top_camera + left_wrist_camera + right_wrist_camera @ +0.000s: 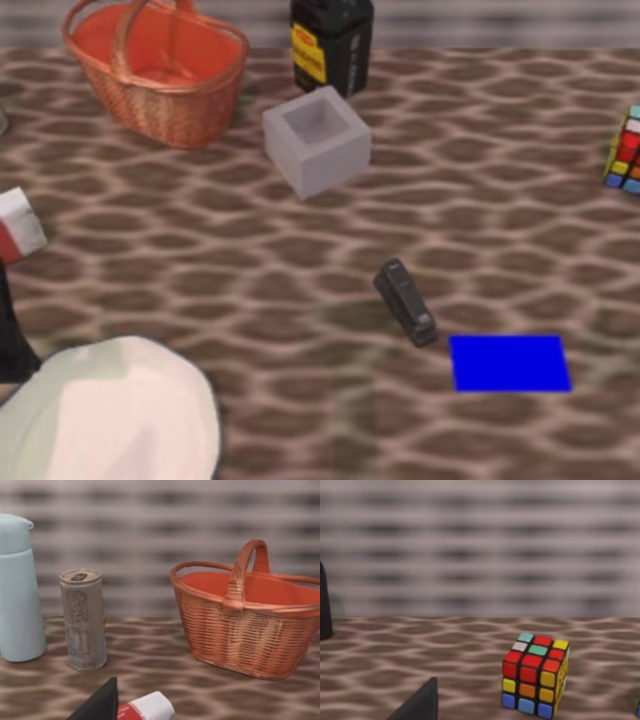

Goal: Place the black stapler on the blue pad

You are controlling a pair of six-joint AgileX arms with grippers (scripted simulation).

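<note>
The black stapler [405,302] lies flat on the patterned table, right of centre, slanting down toward the right. The blue pad [510,362] lies flat just to its lower right, with a narrow gap between its near corner and the stapler's lower end. Nothing rests on the pad. My left arm [100,420] sits at the lower left corner of the top view, far from both. A dark part of my left gripper [102,705] shows in the left wrist view. My right arm is outside the top view; a dark part of its gripper [422,702] shows in the right wrist view.
An orange wicker basket [155,65] stands at the back left, a black bottle with a yellow label [330,40] at the back centre, an open grey cube box [317,140] before it. A colour puzzle cube [628,150] sits at the right edge, a white-and-red box [18,225] at the left edge. A can [83,620] and a pale bottle [17,590] stand near the basket.
</note>
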